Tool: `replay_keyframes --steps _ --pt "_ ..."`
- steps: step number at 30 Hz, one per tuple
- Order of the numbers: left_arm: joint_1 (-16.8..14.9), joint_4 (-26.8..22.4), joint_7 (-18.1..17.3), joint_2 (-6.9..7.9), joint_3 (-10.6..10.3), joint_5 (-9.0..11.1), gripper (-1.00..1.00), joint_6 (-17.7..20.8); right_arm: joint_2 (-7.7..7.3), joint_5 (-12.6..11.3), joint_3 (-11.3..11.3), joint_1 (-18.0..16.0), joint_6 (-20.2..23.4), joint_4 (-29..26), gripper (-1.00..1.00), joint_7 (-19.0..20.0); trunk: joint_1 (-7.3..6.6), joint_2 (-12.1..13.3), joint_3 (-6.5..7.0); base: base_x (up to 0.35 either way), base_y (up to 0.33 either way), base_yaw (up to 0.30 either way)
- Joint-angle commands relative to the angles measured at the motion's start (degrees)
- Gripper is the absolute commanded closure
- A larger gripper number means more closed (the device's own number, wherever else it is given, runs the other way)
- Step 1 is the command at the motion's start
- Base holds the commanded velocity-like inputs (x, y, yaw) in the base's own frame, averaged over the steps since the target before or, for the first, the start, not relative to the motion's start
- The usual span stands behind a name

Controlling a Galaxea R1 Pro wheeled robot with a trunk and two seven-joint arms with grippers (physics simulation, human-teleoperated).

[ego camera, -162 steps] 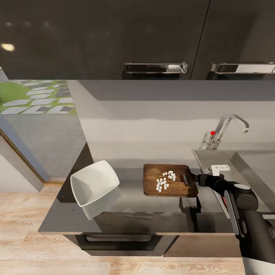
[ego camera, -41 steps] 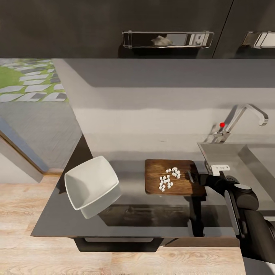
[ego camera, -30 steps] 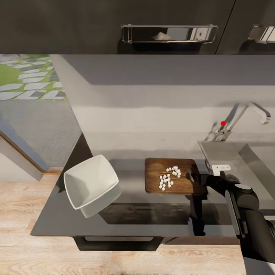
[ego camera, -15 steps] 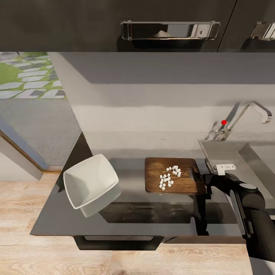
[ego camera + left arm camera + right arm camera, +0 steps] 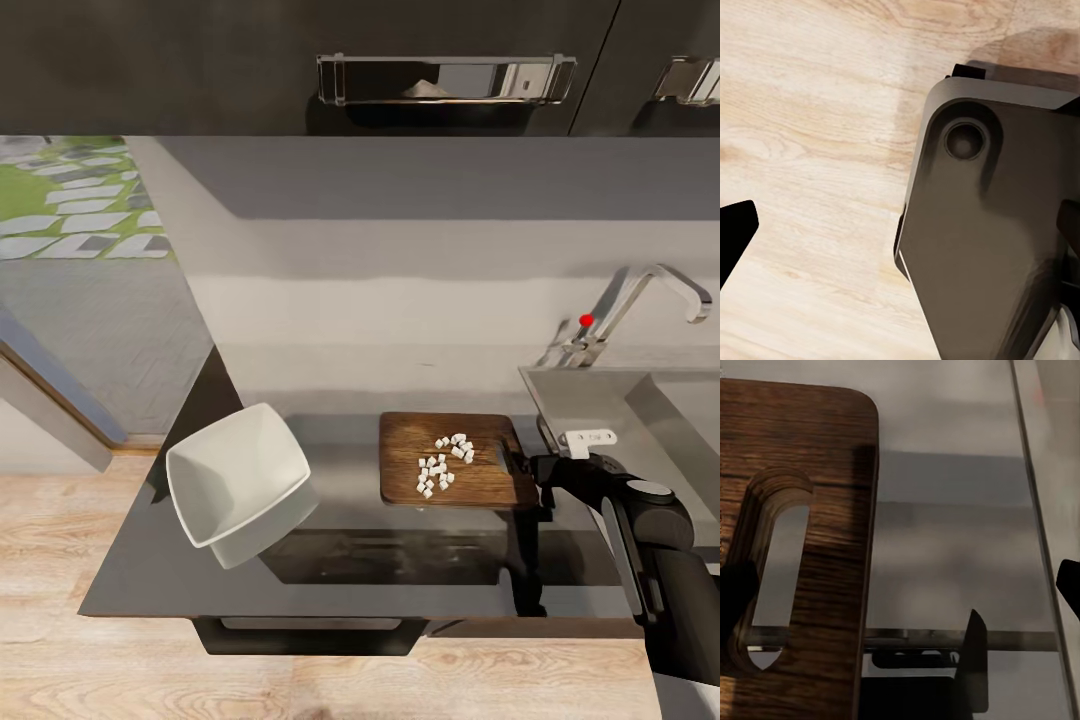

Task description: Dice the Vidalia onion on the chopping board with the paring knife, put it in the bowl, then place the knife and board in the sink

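Board flat on the worktop, dice lying on it.
The right claw [image 5: 522,466] is at the board's slot end, the board not yet lifted from the worktop [image 5: 350,560]; next, tip the dice [image 5: 443,464] into the bowl [image 5: 240,484].

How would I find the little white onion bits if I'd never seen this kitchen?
Find the long dark countertop under the black cabinets. Between the white bowl and the steel sink lies a brown chopping board. The diced onion is the cluster of tiny white cubes on it, the only small loose pieces there.
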Motion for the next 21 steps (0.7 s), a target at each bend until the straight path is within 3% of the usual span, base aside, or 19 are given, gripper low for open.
replay_keyframes --steps 1,21 --pt "-0.10 0.25 0.05 -0.03 -0.48 0.44 -1.00 -0.39 -0.01 0.60 -0.04 -0.04 0.22 -0.07 -1.00 0.55 0.03 -0.10 -0.09 0.000 0.000 0.000" --pt "-0.10 0.25 0.05 0.03 -0.48 0.44 -1.00 -0.39 0.22 0.55 0.15 -0.04 0.22 -0.07 -1.00 0.59 0.03 -0.10 -0.75 0.029 0.000 0.000"
